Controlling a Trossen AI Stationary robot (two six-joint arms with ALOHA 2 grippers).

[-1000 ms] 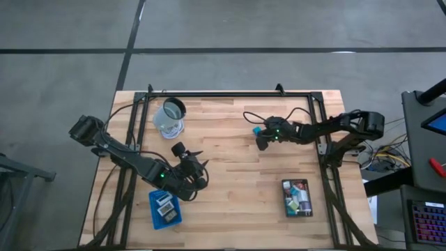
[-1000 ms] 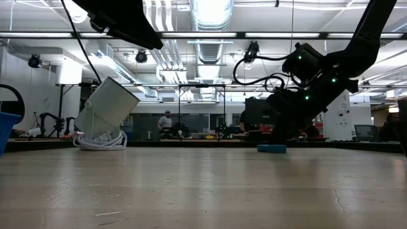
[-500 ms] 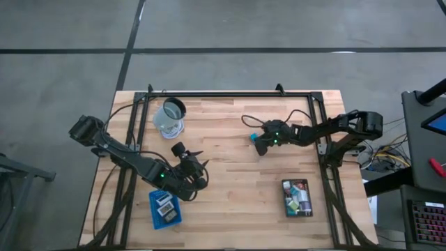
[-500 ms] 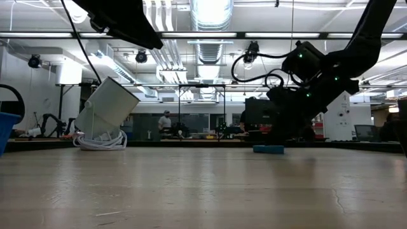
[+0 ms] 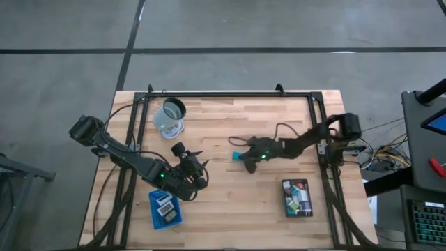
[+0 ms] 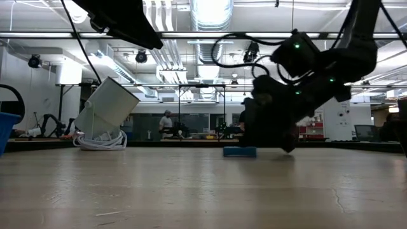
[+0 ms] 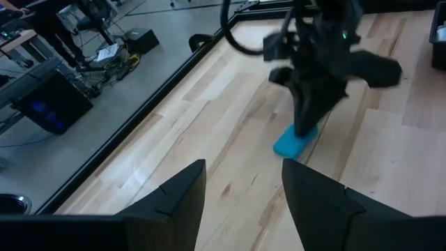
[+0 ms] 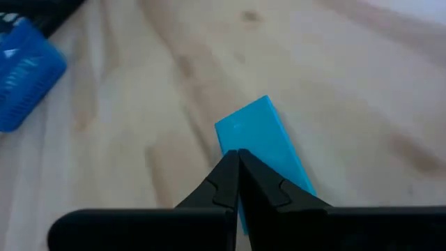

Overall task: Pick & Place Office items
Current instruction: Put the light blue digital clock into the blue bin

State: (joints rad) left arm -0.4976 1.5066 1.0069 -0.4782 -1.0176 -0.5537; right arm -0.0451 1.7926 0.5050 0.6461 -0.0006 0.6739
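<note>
1. A flat teal block (image 5: 239, 153) was seen lying on the wooden table (image 5: 230, 202), near the middle of the high view, a little right of centre.
2. The right gripper (image 5: 249, 160) was found just beside the block, to its lower right in the high view, with its two fingers pressed tight together and nothing between them.
3. In the right wrist view the closed fingertips (image 8: 237, 171) were placed right at the near end of the teal block (image 8: 261, 143); whether they touched it could not be told.
4. The long side of the block was seen running straight away from the fingertips, so a push along that line was judged likely, toward the left of the high view.
5. The left gripper (image 5: 197, 164) was held above the table at the lower left of the high view, with its fingers apart and nothing in them. It was farther from the block than the right one.
6. A blue tray (image 5: 155, 213) with flat pieces in it was seen at the lower left, below the left gripper.
7. A black tray (image 5: 285, 199) of coloured pieces was seen at the lower right, well apart from the block.
8. A pale grey object with a coiled white cable was seen at the upper left.
9. Only bare wood was seen between the block and the left gripper, so nothing was judged to stand in the way.
</note>
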